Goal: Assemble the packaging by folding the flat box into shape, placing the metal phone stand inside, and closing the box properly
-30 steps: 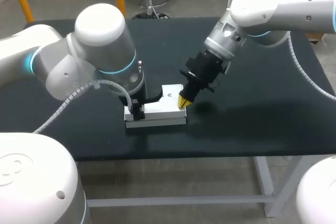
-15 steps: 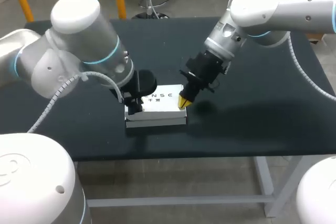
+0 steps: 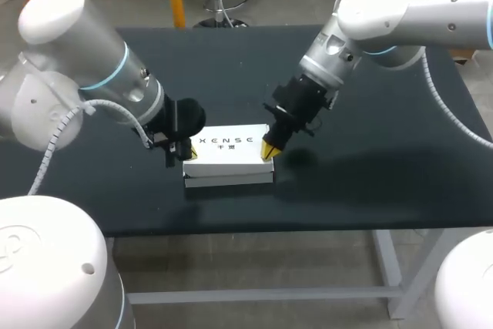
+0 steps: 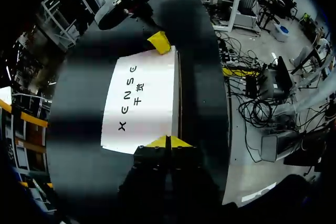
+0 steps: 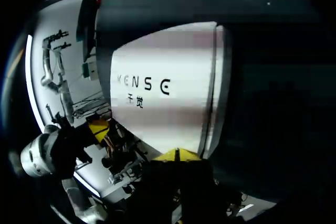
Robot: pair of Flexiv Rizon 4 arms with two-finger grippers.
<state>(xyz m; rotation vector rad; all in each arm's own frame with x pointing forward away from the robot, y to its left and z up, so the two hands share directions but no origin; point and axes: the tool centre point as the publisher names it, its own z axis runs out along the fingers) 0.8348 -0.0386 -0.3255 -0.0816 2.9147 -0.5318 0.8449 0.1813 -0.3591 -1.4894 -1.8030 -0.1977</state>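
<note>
We see the white box point(image 3: 229, 153) lying flat on the dark desk point(image 3: 370, 182), near the middle of its front edge. Its lid is down with dark lettering facing up, and a seam runs along its front side.

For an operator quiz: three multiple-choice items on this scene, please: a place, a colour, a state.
1. Where is the right pincer? A) at the box's right end B) at its left end C) raised far above it
2. The box's colour? A) brown B) white C) red
3. The left pincer's fingers? A) wide open B) clamping the box C) shut, empty
Key: 1 A, yellow tips sit there in the head view; 2 B, white on the dark table; 3 C, tips meet in its wrist view.
</note>
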